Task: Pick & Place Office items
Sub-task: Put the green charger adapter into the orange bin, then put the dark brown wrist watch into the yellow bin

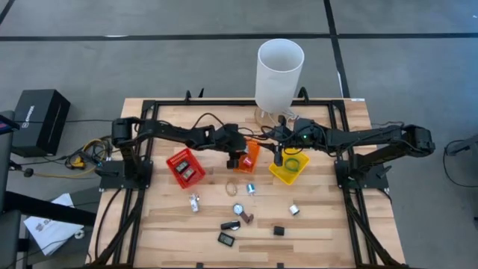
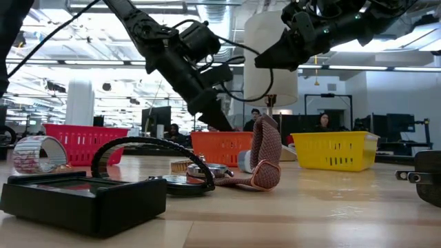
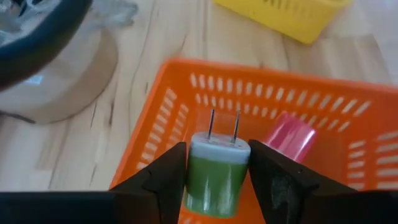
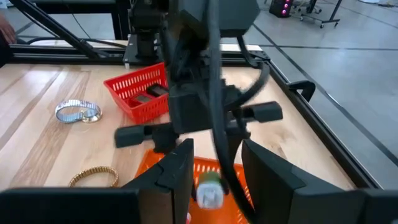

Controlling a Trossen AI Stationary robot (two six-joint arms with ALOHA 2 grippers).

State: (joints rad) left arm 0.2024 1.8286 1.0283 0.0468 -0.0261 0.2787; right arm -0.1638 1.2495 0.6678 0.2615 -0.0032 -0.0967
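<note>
Over orange bin (image 3: 348, 124), left gripper (image 3: 217, 180) clamping green plug (image 3: 214, 174)

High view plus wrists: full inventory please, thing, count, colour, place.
Plastic mesh bins: 3; red, orange, yellow; mid table, in a row.
Tall white cylinder: 1, far edge.
Green plug adapter: 1, held above the orange bin.
Pink cylindrical item: 1, inside the orange bin.
Green ring: 1, in the yellow bin.
Small loose items: about nine, mixed colours, near half of the table.
Left hand: shut on the adapter.
Right hand: open, by the yellow bin.
</note>
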